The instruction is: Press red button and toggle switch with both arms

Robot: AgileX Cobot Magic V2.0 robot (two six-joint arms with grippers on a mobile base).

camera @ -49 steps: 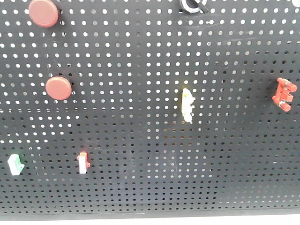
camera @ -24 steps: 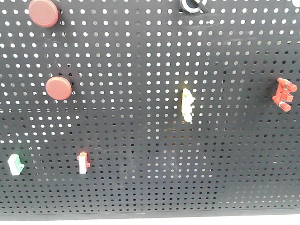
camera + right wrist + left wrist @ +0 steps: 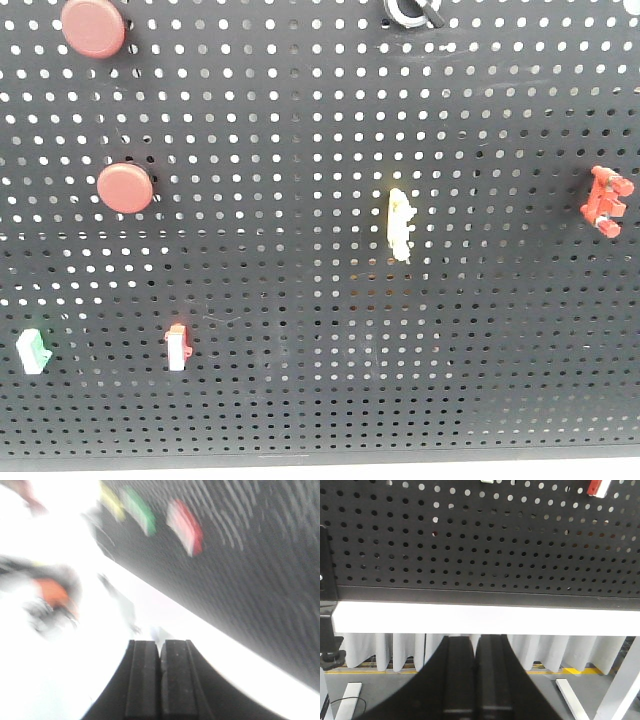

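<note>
Black perforated board shows in every view, an upright panel (image 3: 320, 120) that keeps each control facing the robot. Nearest the lenses, the left gripper (image 3: 475, 652) has its pads pressed together with nothing between them and sits low, under the board's bottom edge and its white rail (image 3: 485, 620). The right gripper (image 3: 160, 652) is likewise closed and empty (its view is badly smeared, so its aim is hard to judge). Closed jaws make a blunt tip, which suits pushing. Farther off in the front view, two round red buttons (image 3: 125, 187) sit at the left, one above the other (image 3: 93, 27). The toggle switch (image 3: 606, 201) is well apart at the far right, so each arm likely takes its own side. A pale yellow lever (image 3: 401, 224) lies between.
</note>
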